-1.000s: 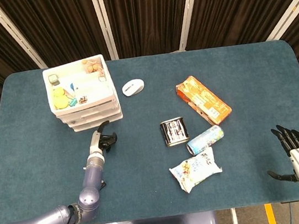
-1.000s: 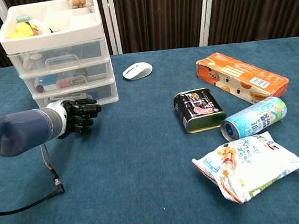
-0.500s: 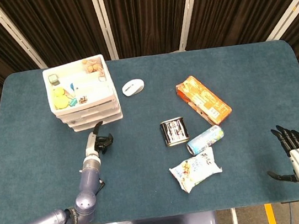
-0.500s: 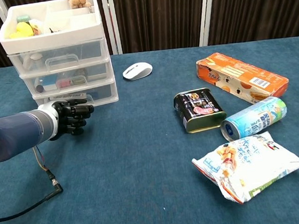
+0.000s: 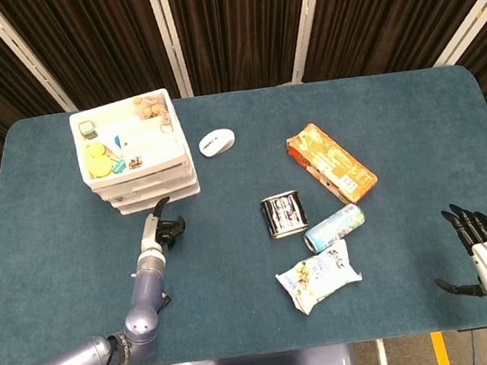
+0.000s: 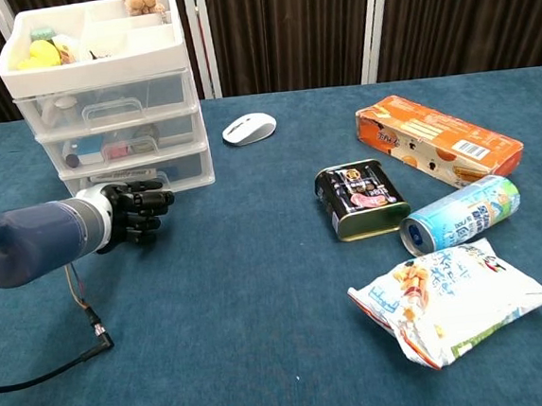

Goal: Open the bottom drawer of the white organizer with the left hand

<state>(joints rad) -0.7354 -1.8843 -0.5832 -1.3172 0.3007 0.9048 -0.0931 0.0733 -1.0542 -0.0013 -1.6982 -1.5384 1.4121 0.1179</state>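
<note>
Upper left of the head view: white organizer (image 5: 136, 157), three stacked drawers under an open top tray full of small items; stands on the blue desk (image 5: 397, 115).
Bottom drawer (image 6: 145, 176): lowest tier, flush with the two above, closed.
Left hand (image 6: 131, 212): left of the chest view, just in front of the bottom drawer; dark fingers (image 6: 155, 201) curled in, tips pointing right, holding nothing; touching the drawer front or a hair short of it, cannot tell.
Left hand in the head view (image 5: 163, 227): just below the organizer's front edge, grey forearm running down to the lower left corner.
Right hand (image 5: 485, 253): lower right corner of the head view, fingers straight and spread apart, thumb out to the side, empty, well away from everything.
Right of the organizer: white mouse (image 5: 216, 142).
Centre of the desk: dark tin (image 5: 283, 214), lying flat.
Right of centre: orange box (image 5: 331, 162), set diagonally.
Below the box: blue can (image 5: 333, 227), on its side, near the tin.
Lowest of the group: snack bag (image 5: 318, 275), just under the can.
</note>
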